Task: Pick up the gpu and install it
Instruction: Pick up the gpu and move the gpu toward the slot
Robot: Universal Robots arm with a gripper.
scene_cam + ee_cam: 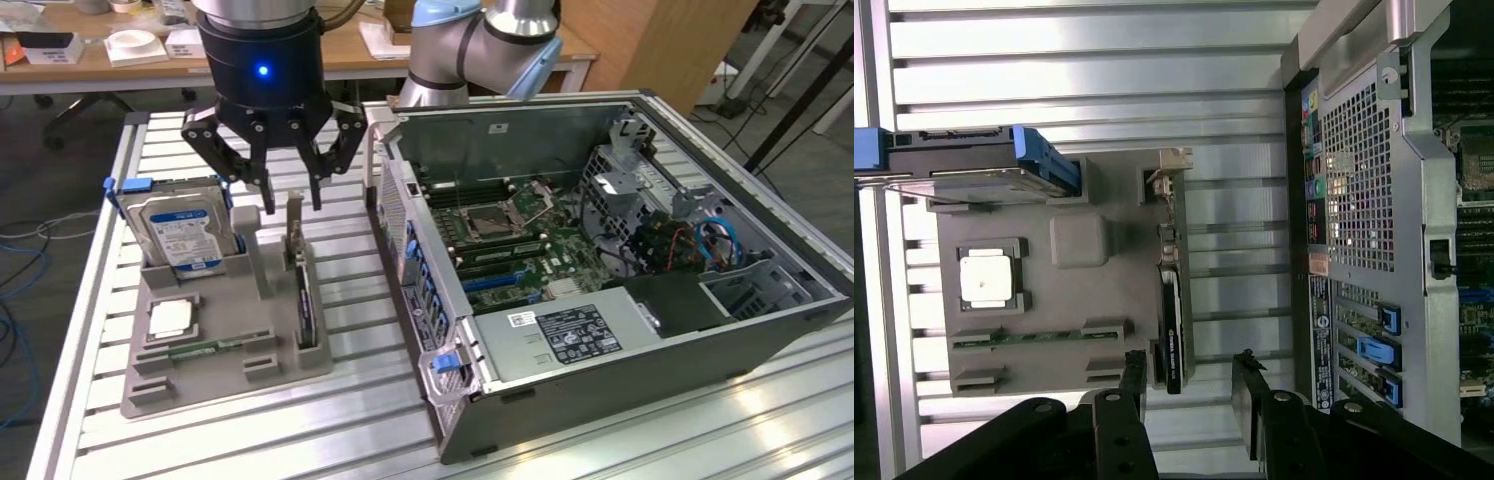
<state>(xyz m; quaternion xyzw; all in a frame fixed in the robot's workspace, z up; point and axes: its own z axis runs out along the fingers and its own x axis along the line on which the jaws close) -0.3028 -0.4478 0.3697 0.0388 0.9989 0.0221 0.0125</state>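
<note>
**GPU (304, 292) on edge in the tray, gripper above it**

- GPU stands on its long edge in the slot of the grey tray (200, 390), on the side nearest the computer case (601, 300). Its silver bracket (1169, 185) is at the end level with the hard drive (180, 230).
- Gripper (291, 198) hangs over the card, apart from it. Its fingers are spread wide with nothing between them.
- In the wrist view the fingers stand either side of the card's line.
- Step in hand, as I read it: lining up for the pick.
- The card is thin, so it should sit midway between the pads, with the pads square to its flat faces.
- Descent should be straight down, since the tray's raised walls leave little room beside the slot.
- Grip is best taken on the board, not the bracket.
- Any tilt risks binding the card in the slot.
</note>
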